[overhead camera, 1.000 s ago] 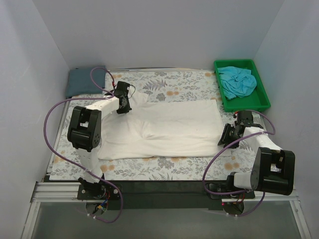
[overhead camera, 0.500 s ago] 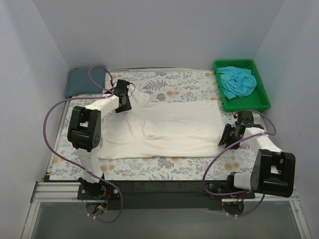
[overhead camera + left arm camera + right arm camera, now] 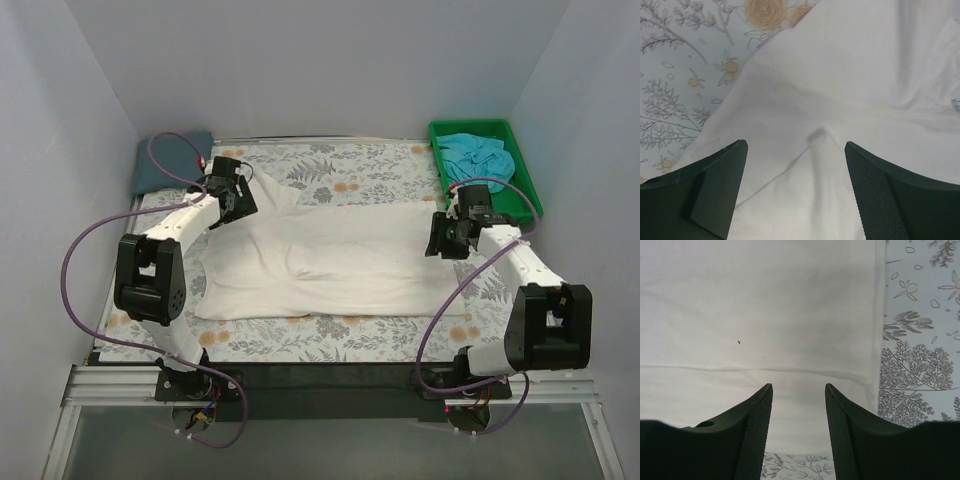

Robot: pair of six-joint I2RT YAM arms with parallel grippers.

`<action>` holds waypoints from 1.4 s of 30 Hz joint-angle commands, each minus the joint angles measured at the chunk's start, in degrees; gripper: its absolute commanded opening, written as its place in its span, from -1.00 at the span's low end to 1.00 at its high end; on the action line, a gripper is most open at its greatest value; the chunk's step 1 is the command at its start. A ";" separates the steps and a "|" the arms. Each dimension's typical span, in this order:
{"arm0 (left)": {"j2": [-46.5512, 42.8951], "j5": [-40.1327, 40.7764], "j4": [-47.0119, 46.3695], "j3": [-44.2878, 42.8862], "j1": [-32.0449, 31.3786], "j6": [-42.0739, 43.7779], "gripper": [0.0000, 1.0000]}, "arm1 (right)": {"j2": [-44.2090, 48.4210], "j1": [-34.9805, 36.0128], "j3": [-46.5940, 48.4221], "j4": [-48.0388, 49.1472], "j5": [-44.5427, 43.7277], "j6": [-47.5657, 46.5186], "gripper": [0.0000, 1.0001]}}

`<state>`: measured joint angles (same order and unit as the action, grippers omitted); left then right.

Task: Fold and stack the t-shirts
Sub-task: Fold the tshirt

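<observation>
Floral table cover (image 3: 370, 180), cream-white t-shirt (image 3: 350, 260) flat, left claw (image 3: 795, 144) gaping, right claw (image 3: 798, 385) parted, both empty over it.

We count three t-shirts: one cream-white t-shirt (image 3: 340, 262), one slate blue-grey t-shirt (image 3: 165, 162), one turquoise t-shirt (image 3: 478, 160). One green tray (image 3: 530, 203), one floral table cover (image 3: 370, 180), two grippers: left gripper (image 3: 232, 196), right gripper (image 3: 446, 238).

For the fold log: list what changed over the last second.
Left gripper shifted left and farther out, over the sleeve of the cream-white cloth t-shirt; right gripper moved farther out along that shirt's right edge. Both open, nothing grasped. Crumpled turquoise t-shirt and slate-blue t-shirt stayed put.
</observation>
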<state>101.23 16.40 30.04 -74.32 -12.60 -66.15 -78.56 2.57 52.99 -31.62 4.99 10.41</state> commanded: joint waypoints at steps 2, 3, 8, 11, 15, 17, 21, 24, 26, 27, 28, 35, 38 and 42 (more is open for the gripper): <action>-4.11 -0.58 2.21 7.24 3.28 -2.32 0.47 | -4.66 3.84 2.55 0.94 -1.91 -1.10 -0.09; -4.46 -0.76 1.87 8.48 3.55 -2.40 0.47 | -5.36 4.37 2.55 1.03 -2.27 -1.01 -0.09; -4.20 -0.67 1.69 13.23 5.30 -3.55 0.46 | -9.50 5.34 1.06 2.52 -3.41 -0.22 -0.09; -4.64 -0.32 2.30 16.05 6.45 -5.03 0.46 | -10.64 5.43 -0.26 2.61 -4.55 -0.04 -0.09; -5.60 -0.58 4.66 20.00 7.50 -7.67 0.47 | -11.35 5.43 -3.15 2.35 -4.21 0.48 -0.07; -6.30 -1.02 5.46 22.28 7.85 -9.08 0.47 | -11.35 5.34 -5.43 1.65 -3.59 1.01 -0.07; -8.41 -1.20 7.74 25.71 10.22 -10.40 0.45 | -9.95 5.34 -9.92 -0.37 -3.68 2.41 -0.06; -10.43 -0.85 9.15 27.48 11.71 -10.75 0.44 | -6.18 5.43 -12.91 -2.57 -3.33 2.85 -0.05; -13.07 -0.59 10.47 28.35 12.07 -10.76 0.44 | -4.41 5.43 -13.61 -4.59 -2.02 3.12 -0.06; -14.03 -0.58 10.74 28.27 12.16 -10.67 0.44 | -3.62 5.43 -13.70 -5.12 -1.48 3.12 -0.05; -16.31 -0.50 10.65 28.27 12.16 -10.49 0.44 | -1.87 5.43 -13.53 -5.73 -1.04 3.12 -0.05; -18.18 -2.26 7.05 18.26 12.16 -3.92 0.54 | 0.26 5.43 1.83 -7.06 -3.32 -0.13 0.07; -14.76 -3.83 3.02 14.13 12.16 -1.36 0.04 | -2.11 5.34 8.87 -4.43 -0.88 -1.27 0.08; -9.32 -8.05 -5.24 12.54 12.16 1.72 -0.26 | -6.76 5.34 14.24 -0.47 2.21 -1.89 0.07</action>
<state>87.77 11.64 30.98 -60.55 -0.58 -68.38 -82.35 7.94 64.45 -34.50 4.64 9.93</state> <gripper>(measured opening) 0.393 0.537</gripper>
